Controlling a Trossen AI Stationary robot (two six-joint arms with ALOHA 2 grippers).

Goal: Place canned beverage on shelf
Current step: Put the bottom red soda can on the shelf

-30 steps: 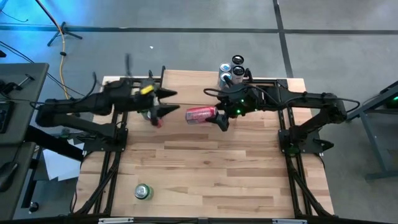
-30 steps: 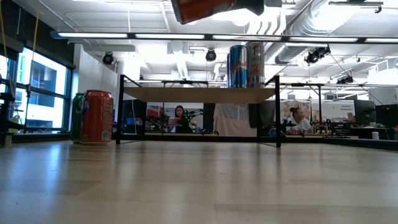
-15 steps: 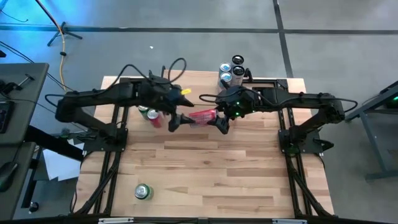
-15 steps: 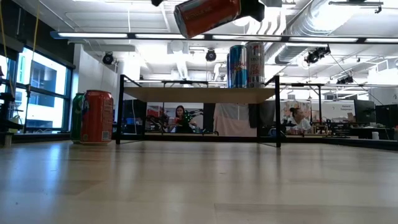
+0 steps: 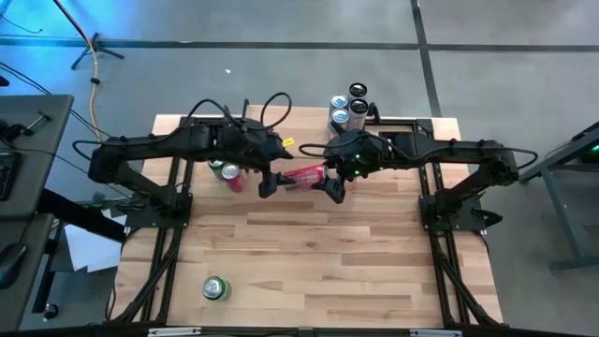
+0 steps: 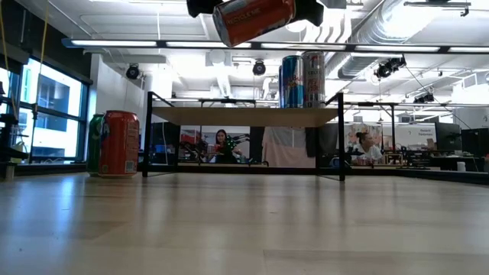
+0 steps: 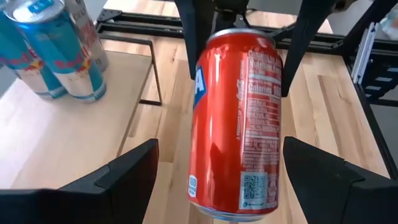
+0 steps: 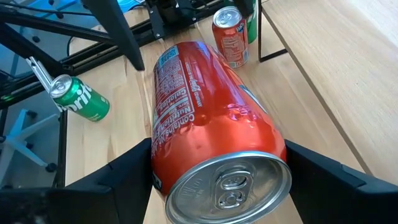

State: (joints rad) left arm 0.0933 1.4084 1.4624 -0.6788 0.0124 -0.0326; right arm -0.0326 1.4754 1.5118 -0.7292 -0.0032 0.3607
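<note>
A: From above, what sits around the red can (image 5: 302, 173)?

B: It lies sideways in the air over the counter (image 5: 318, 253), in front of the shelf (image 5: 281, 126). The right claw (image 5: 329, 174) holds it at 1 end. The left claw (image 5: 268, 177) reaches its other end, fingers spread wide to either side; I cannot tell if they touch it. 2 cans (image 5: 227, 174) stand on the counter partly under the left arm, 1 green can (image 5: 215, 288) stands alone near the front edge, and 4 cans (image 5: 348, 106) cluster at the shelf's right end.

A: And from counter height?

B: The red can (image 6: 254, 18) hangs tilted near the upper edge, above the shelf board (image 6: 243, 115); both claws are cut off there. 2 tall cans (image 6: 302, 79) show on the shelf; the other 2 are hidden. A red can (image 6: 120, 143) and a green one (image 6: 95, 144) behind it stand at left.

A: The left wrist camera?

B: The red can (image 7: 235, 124) fills the middle, between the 2 wide-set fingers (image 7: 118, 177), with the right arm's fingers (image 7: 194, 37) clamped at its far end. 3 of the 4 shelf cans (image 7: 56, 46) show, cut off.

A: The right wrist?

B: The can's lid (image 8: 229, 185) faces the lens, gripped on both sides. Beyond stand 1 red can (image 8: 231, 37), a green one mostly hidden behind it, and 1 green can (image 8: 79, 96) farther off.
</note>
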